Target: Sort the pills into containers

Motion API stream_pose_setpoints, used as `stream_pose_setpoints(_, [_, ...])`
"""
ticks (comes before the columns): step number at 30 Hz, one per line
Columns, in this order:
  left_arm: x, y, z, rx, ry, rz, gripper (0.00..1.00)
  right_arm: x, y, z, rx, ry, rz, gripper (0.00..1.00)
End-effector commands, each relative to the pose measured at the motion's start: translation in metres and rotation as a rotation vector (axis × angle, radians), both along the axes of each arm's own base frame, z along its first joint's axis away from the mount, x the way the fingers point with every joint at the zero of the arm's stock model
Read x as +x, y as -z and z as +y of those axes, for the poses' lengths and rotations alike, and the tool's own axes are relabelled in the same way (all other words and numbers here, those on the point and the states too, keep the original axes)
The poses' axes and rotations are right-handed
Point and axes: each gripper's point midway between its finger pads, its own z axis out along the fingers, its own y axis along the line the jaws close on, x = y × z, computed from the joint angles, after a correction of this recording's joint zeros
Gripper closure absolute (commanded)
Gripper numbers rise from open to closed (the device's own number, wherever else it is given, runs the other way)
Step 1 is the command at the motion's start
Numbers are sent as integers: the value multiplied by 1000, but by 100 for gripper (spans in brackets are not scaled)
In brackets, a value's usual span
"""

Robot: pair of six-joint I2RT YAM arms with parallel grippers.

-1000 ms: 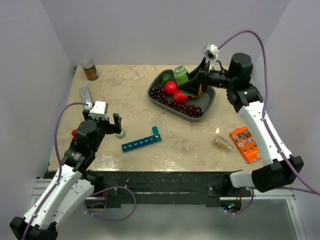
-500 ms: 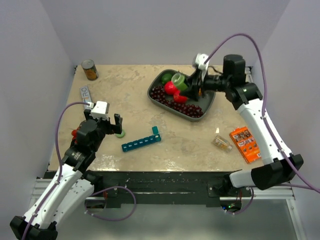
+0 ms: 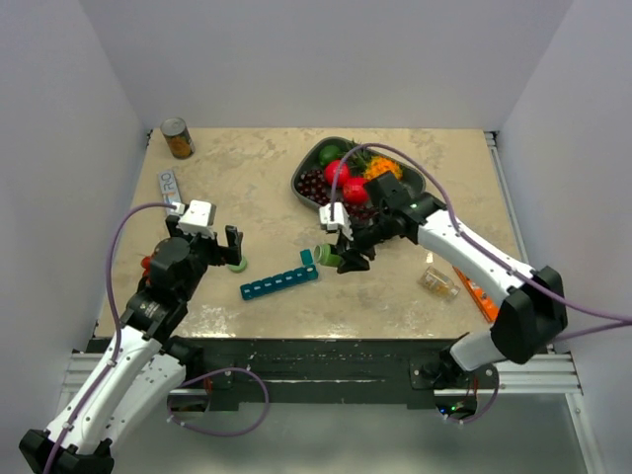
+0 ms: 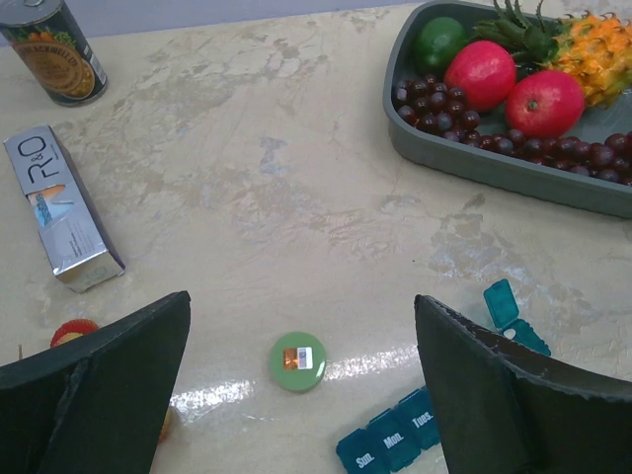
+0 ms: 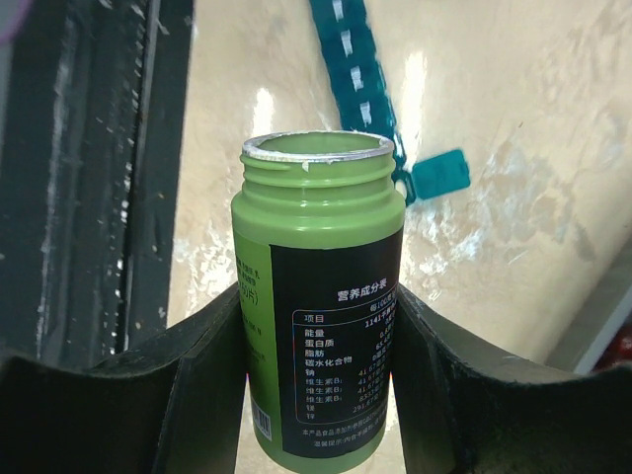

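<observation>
- The right end effector (image 3: pixel 336 257) is closed on a green bottle (image 5: pixel 316 296), one finger pressed to each side of its labelled body.
- The bottle has no cap, and nothing can be made out inside its open mouth.
- The teal pill organizer strip (image 3: pixel 279 282) lies flat on the bench (image 4: pixel 296 148), just beyond the bottle's mouth. The open lid (image 5: pixel 439 176) of its end compartment is the part nearest this end effector.
- Whether the bottle touches the strip cannot be told.
- The left end effector (image 4: pixel 301 306) is spread wide and holds nothing.
- A round green cap (image 4: pixel 297 361) lies on the bench between its fingers, not touching either one.
- From the left end effector, the strip lies low on the right, partly hidden by the right finger.
- A grey fruit tray (image 4: pixel 494 173) sits far ahead on its right.
- A can (image 4: pixel 49 49) and a small box (image 4: pixel 59 207) sit ahead on its left.
</observation>
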Motion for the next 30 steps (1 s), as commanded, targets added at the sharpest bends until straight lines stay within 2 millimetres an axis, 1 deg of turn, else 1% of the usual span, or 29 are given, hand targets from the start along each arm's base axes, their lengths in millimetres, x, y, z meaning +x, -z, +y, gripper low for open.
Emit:
stream_pose_setpoints(1, [4, -14, -1, -10, 7, -60, 0, 31, 24, 8, -151, 92, -66, 100])
stream_pose_setpoints(3, [4, -14, 0, -8, 2, -62, 0, 34, 28, 12, -185, 96, -74, 100])
stream_pose_setpoints(7, [6, -13, 1, -2, -3, -56, 1, 34, 49, 19, -269, 82, -62, 100])
stream_pose_setpoints(8, [6, -11, 1, 2, -4, -49, 0, 37, 56, 21, -290, 85, -59, 100])
stream_pose_setpoints(11, [6, -10, 3, 5, -15, -44, 0, 42, 66, 25, -331, 92, -50, 100])
stream_pose_setpoints(15, [9, -7, 9, 13, -55, -32, 0, 48, 77, 22, -387, 108, -55, 100])
stream_pose_setpoints(21, [11, -4, 17, 26, -111, -10, 0, 53, 87, 20, -466, 128, -98, 100])
stream_pose_setpoints(24, [10, -4, 18, 24, -116, -13, 0, 49, 92, 23, -500, 113, -111, 100])
stream_pose_setpoints(30, [10, -6, 20, 24, -122, -16, 0, 48, 102, 21, -596, 102, -130, 100])
